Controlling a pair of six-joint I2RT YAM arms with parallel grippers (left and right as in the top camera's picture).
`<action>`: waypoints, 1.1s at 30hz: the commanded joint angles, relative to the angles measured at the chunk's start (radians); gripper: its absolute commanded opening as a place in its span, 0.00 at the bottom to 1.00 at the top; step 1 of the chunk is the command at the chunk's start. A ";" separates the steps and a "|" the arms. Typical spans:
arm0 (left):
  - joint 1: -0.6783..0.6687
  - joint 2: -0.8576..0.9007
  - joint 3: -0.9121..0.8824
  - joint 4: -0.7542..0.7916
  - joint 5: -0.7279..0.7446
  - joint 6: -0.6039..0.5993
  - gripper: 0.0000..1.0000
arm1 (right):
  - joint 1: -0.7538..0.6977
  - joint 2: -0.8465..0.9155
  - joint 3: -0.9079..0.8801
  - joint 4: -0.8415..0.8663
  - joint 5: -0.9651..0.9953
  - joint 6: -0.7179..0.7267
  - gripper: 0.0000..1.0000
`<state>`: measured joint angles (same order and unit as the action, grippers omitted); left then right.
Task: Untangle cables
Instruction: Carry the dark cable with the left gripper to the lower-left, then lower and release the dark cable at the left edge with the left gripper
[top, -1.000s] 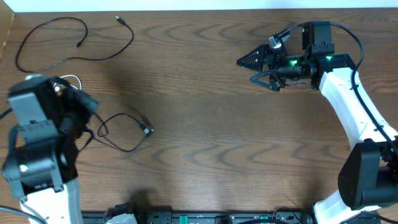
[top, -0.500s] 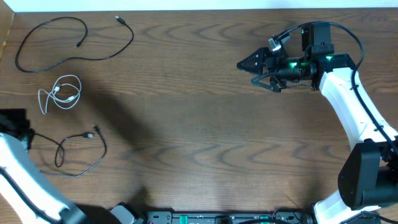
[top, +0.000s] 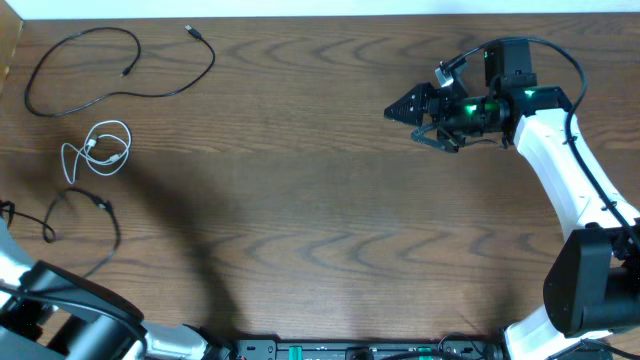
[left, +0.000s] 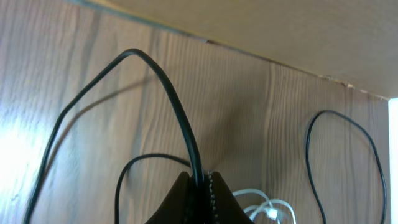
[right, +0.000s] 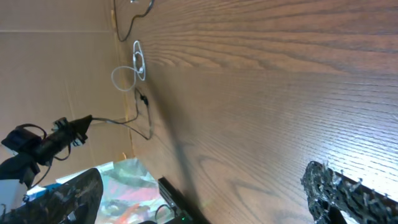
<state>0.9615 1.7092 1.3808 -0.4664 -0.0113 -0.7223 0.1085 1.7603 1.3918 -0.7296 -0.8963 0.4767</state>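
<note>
"Where's the thin black cable (left: 180, 118)?"

"At the left edge of the wood-grain table (top: 330, 220), looped and pinched tight between the left gripper's (left: 202, 186) closed tips. The white coil (top: 98, 148) lies near."

"The right gripper (top: 392, 110)?"

"Its arm is stretched out level above the table, holding nothing. It's wide open."

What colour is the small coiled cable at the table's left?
The coiled cable is white, clearest in the overhead view.
</note>
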 joint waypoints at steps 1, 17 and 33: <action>0.004 0.035 0.013 0.051 -0.024 0.048 0.08 | 0.000 -0.008 0.005 0.000 0.008 -0.022 0.99; 0.004 0.068 0.013 0.031 -0.024 0.146 0.73 | 0.003 -0.008 0.005 -0.018 0.008 -0.022 0.99; -0.024 0.023 -0.014 -0.134 0.098 0.165 0.54 | 0.005 -0.008 0.005 -0.060 0.008 -0.045 0.99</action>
<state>0.9588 1.6634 1.3846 -0.5655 0.0399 -0.5827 0.1089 1.7603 1.3918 -0.7818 -0.8818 0.4580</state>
